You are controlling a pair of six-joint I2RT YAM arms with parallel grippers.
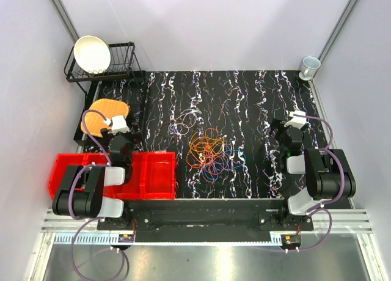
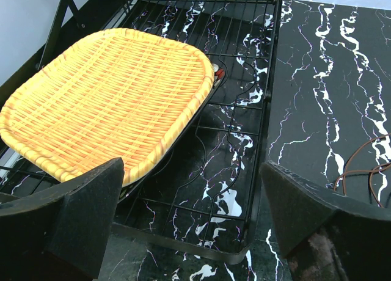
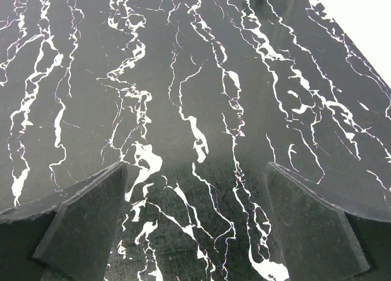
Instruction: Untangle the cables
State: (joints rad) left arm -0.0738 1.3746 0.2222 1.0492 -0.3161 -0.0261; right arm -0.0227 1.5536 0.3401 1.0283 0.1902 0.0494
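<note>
We read no text, label, brand, number or sign anywhere in any of three views.

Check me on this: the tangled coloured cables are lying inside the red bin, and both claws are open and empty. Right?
Not quite. The cables lie on the black mat, beside the red bin and not inside it, as the top external view shows. The rest holds: the left gripper and the right gripper are both open and empty.
</note>
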